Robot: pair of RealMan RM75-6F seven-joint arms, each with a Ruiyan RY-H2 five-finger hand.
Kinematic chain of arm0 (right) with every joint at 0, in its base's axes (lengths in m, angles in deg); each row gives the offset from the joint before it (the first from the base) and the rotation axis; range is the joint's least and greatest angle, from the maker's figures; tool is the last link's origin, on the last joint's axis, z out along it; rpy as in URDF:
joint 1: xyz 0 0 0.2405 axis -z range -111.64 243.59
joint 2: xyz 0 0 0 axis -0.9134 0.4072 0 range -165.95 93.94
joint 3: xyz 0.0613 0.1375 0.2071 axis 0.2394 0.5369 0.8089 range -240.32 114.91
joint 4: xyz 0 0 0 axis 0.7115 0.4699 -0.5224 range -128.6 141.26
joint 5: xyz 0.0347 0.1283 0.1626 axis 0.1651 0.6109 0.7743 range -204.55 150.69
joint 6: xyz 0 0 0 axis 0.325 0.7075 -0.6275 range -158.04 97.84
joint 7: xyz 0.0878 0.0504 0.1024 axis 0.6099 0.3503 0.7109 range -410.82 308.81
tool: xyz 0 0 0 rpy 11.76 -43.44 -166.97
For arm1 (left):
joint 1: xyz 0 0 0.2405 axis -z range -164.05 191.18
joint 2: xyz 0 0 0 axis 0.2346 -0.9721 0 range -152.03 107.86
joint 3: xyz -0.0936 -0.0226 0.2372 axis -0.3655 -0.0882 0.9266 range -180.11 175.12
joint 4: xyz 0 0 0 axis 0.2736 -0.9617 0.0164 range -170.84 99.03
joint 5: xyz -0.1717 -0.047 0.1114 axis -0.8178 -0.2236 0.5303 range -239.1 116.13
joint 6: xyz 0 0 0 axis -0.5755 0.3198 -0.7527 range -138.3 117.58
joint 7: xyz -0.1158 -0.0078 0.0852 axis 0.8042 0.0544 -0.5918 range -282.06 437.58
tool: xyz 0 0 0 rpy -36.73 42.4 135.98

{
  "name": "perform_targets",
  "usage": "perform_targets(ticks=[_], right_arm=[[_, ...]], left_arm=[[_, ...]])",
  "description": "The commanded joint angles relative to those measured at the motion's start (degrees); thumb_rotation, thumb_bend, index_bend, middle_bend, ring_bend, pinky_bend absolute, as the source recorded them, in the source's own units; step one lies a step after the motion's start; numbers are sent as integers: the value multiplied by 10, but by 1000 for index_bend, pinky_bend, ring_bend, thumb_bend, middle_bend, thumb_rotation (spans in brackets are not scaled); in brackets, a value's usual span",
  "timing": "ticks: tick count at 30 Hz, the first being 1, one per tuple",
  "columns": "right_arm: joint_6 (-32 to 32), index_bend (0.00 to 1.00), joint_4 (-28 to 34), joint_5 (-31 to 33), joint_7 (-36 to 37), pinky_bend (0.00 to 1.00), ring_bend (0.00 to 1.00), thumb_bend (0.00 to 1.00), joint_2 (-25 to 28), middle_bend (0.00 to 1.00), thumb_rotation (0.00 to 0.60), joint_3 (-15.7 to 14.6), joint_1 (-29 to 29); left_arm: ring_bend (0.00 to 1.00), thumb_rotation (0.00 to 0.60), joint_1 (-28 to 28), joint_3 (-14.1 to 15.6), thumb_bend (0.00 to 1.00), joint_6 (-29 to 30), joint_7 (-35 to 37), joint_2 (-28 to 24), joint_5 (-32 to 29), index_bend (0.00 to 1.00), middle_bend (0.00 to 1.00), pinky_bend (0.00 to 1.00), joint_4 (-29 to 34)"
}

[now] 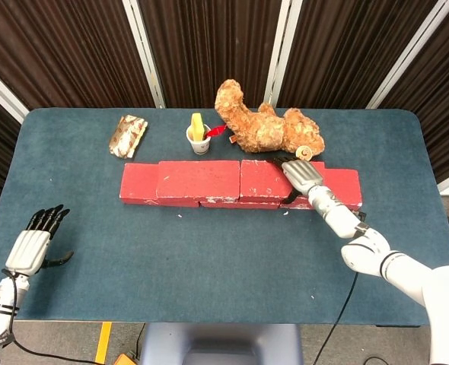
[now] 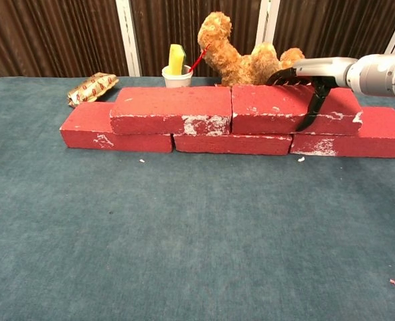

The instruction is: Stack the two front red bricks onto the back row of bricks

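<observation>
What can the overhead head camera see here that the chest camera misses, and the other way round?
Only the head view shows the left hand, open and idle near the table's front left corner, and the right arm back to its shoulder. Only the chest view shows the bricks' front faces with their white scuffs and the two layers. Both show the right hand gripping the upper right brick, the plush camel and the cup.
</observation>
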Motion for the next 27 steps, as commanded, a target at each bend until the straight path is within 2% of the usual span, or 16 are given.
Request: perform_targets(ticks=[1, 10, 12, 15, 18, 20, 27], right_arm=[[0, 531, 6, 6, -9, 397, 415, 186, 2, 569, 600, 1, 1], [5, 469, 22, 30, -39, 369, 364, 186, 6, 567, 600, 6, 3], [10, 429, 26, 36, -42, 359, 335, 186, 7, 545, 600, 7, 3], [8, 287, 28, 40, -49, 339, 286, 186, 6, 477, 600, 9, 3], [9, 75, 30, 44, -52, 310, 241, 186, 6, 409, 600, 10, 3], [9, 13, 31, 46, -55, 297, 220, 186, 6, 381, 600, 11, 4], [11, 0, 33, 49, -56, 267, 173, 186, 4, 326, 600, 14, 2]], left_arm=[[0, 600, 0, 0, 236, 2, 1, -1, 1, 0, 0, 10, 1], [0, 600, -1, 0, 236, 3, 3, -3, 4, 0, 0, 10, 4], [0, 600, -1, 0, 236, 3, 3, -3, 4, 0, 0, 10, 5], [0, 600, -1, -1, 236, 3, 3, -4, 4, 0, 0, 10, 5], [0, 600, -2, -1, 236, 4, 5, -4, 5, 0, 0, 9, 6], [0, 600, -1, -1, 237, 3, 5, -5, 5, 0, 0, 10, 5], [0, 600, -2, -2, 236, 4, 7, -5, 5, 0, 0, 10, 5]])
